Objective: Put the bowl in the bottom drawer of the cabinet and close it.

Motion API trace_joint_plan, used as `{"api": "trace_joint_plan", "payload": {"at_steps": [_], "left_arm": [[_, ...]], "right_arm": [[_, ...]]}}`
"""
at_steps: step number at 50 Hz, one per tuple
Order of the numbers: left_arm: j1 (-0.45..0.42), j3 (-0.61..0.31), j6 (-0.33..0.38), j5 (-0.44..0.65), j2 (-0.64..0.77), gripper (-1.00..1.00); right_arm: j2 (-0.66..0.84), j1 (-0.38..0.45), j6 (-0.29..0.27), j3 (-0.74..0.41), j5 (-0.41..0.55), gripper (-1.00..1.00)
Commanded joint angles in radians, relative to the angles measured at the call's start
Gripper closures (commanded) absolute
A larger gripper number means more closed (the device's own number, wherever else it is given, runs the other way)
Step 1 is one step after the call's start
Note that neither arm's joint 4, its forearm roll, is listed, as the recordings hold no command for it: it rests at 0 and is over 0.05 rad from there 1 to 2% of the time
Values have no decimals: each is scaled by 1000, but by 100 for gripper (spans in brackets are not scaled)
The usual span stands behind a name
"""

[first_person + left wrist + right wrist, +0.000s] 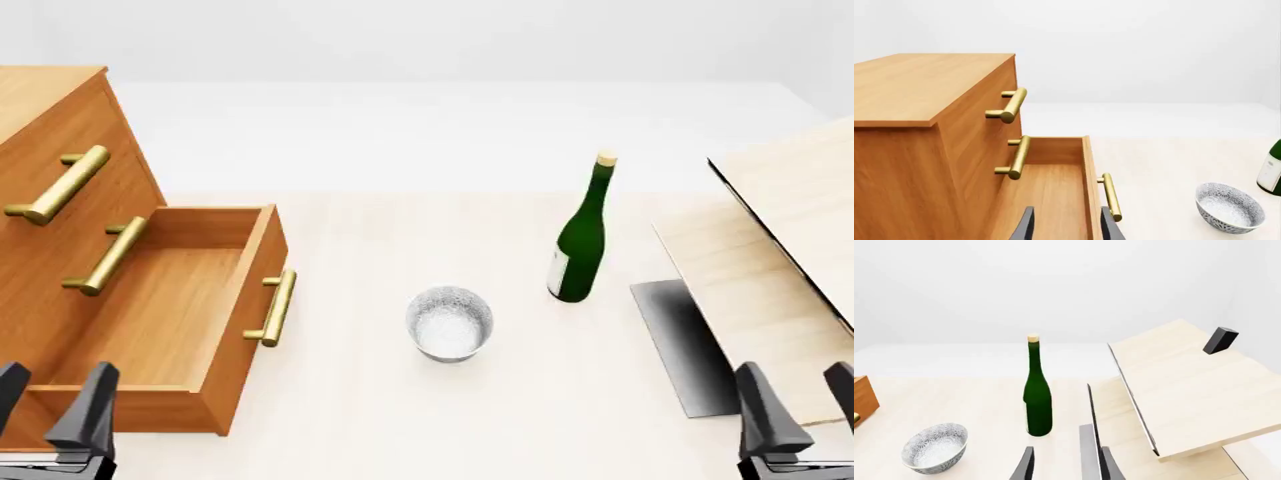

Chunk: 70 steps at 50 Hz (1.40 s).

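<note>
The speckled white-grey bowl stands upright and empty on the table, between the cabinet and a green bottle. The bottom drawer is pulled out, and its wooden floor is bare. My left gripper hangs open and empty at the near left, just in front of the drawer's near corner. My right gripper is open and empty at the near right, well away from the bowl. The left wrist view shows the open drawer, the bowl and that gripper. The right wrist view shows the bowl beyond its gripper.
The green bottle stands upright a little beyond the bowl and to its right. Pale wooden boards slope up at the right, with a small black block on top and a dark grey patch beneath. The two upper drawers are shut.
</note>
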Motion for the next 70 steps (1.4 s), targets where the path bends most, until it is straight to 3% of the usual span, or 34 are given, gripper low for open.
{"api": "trace_joint_plan", "payload": {"at_steps": [1,16,18,19,22,39,58,60,70], "left_arm": [[-2,-3,-1,-2,7,-100],[-17,-7,5,17,9,-100],[-39,-11,59,27,1,-100],[-55,-17,40,40,3,-100],[-78,-46,76,57,0,-100],[-107,-217,15,195,13,-100],[-200,-430,-30,262,193,-100],[-208,-461,-60,281,231,-100],[-224,-541,-53,342,294,-100]], "right_arm": [[5,0,0,-3,-1,-100],[5,0,0,-2,-2,-100],[5,0,0,-2,-2,-100],[5,0,0,-2,-2,-100],[5,0,0,-2,-2,-100],[4,0,0,-1,-2,-100],[3,0,0,-1,-1,-100],[4,0,0,-1,-1,-100],[6,0,0,-1,-3,-100]]}}
